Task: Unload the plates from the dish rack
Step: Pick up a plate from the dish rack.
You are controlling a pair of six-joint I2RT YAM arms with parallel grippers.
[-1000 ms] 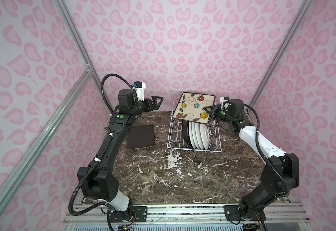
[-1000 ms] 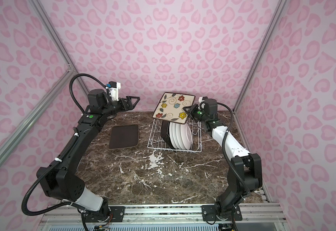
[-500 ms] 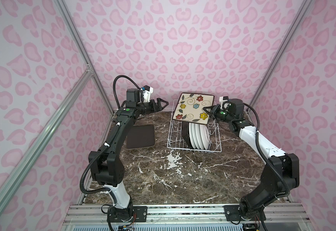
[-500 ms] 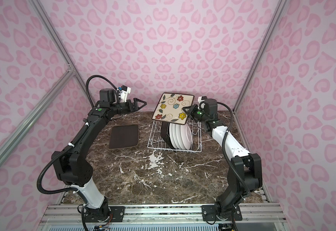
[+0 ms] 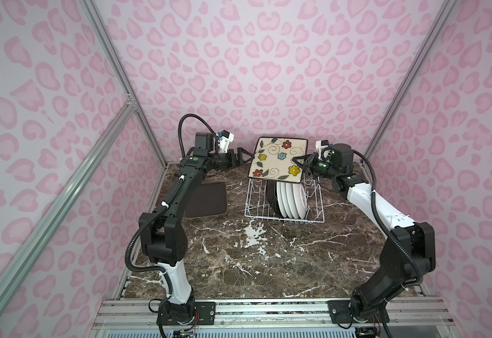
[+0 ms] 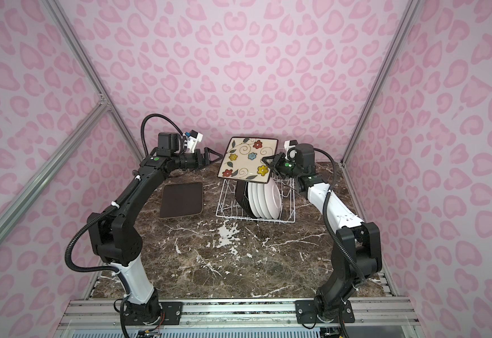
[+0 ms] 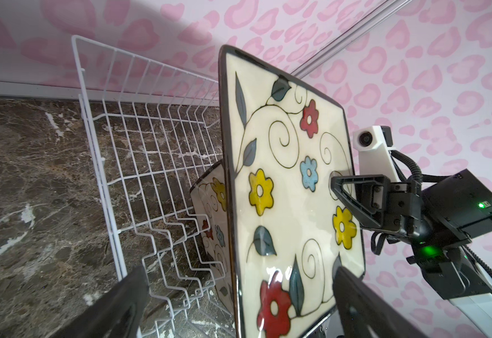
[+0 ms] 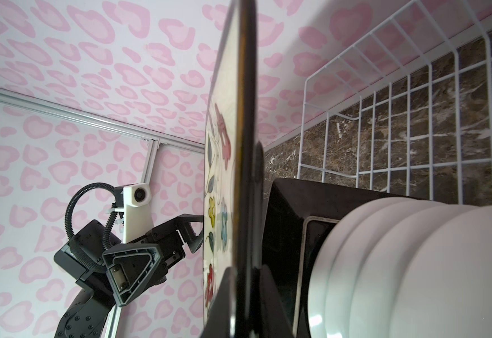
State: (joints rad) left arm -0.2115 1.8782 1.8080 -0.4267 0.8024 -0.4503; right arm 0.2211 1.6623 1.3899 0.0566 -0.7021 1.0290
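My right gripper (image 5: 297, 160) (image 8: 246, 281) is shut on the right edge of a square flowered plate (image 5: 278, 159) (image 6: 246, 159), held tilted above the white wire dish rack (image 5: 282, 219). My left gripper (image 5: 246, 156) (image 7: 238, 278) is open at the plate's left edge. In the left wrist view that edge (image 7: 230, 204) lies between the spread fingers, untouched. Inside the rack stand another square plate (image 5: 271, 194) (image 7: 212, 210) with a dark back and several round white plates (image 5: 293, 199) (image 8: 399, 263). A third square plate (image 5: 209, 199) lies face down on the table, left of the rack.
The brown marble table (image 5: 253, 263) is boxed in by pink patterned walls with aluminium posts (image 5: 116, 67). The rack stands near the back wall. Both arm bases sit on the front rail (image 5: 268, 310).
The left arm has swung right and its open gripper now reaches the held plate's left edge. The right gripper and the plate have shifted slightly left.
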